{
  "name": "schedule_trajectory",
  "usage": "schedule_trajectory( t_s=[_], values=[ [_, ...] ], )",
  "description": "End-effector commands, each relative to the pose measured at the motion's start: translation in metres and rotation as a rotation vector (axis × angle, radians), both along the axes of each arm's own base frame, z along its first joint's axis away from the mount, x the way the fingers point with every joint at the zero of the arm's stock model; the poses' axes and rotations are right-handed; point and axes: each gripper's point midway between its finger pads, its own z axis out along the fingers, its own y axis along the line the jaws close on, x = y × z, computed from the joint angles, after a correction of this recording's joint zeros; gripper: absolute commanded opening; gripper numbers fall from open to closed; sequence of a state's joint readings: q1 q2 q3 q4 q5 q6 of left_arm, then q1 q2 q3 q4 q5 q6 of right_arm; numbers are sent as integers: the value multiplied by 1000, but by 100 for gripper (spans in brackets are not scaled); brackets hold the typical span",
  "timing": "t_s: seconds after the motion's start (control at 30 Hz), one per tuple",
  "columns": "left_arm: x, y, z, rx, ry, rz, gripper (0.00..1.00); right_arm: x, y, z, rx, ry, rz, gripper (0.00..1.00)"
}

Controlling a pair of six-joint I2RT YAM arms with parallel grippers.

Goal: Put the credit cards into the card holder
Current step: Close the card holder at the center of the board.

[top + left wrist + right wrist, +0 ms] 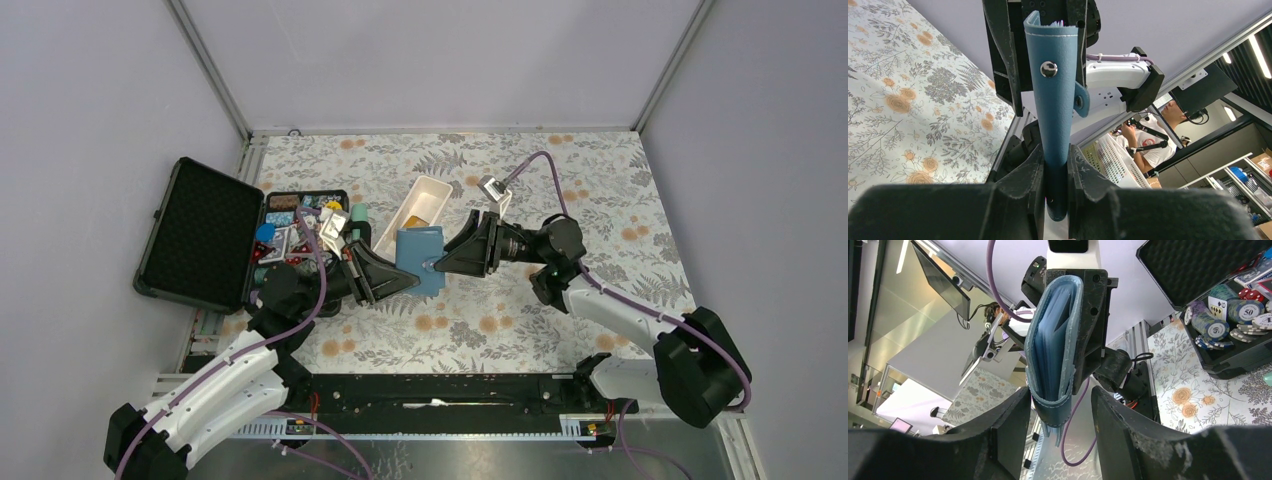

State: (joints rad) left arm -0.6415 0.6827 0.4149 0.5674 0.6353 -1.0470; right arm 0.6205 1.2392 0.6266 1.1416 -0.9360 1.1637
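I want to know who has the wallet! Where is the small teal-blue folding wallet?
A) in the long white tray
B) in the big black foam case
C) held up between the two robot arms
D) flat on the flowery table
C: the teal-blue folding wallet is up off the table, pinched by the left arm's fingers, with the right arm's fingers spread open around its other end.

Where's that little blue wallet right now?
In the top view the card holder is mid-table, pinched by the left gripper, with the right gripper straddling its other edge, just on the near side of the white tray.
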Motion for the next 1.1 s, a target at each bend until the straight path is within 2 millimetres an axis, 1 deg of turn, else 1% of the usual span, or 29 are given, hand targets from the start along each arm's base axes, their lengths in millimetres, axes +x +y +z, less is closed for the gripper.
schedule_trajectory(
  t_s=[0.0, 0.47, 0.67, 0.87, 1.07],
  values=[
    [-5, 2, 27, -48, -83, -5, 0, 1, 4, 18, 42, -63, -3, 54],
    [-4, 2, 25, -40, -77, -6, 0, -1, 11, 14, 25, -41, 34, 49],
    [-4, 1, 24, -38, -77, -8, 0, -2, 14, 9, 7, -22, 65, 47],
    [-2, 2, 24, -39, -75, 7, 0, -8, 15, 8, 1, -14, 120, 47],
    [1, 3, 22, -37, -70, 27, 0, -12, 14, 6, -3, -13, 137, 46]
  ],
)
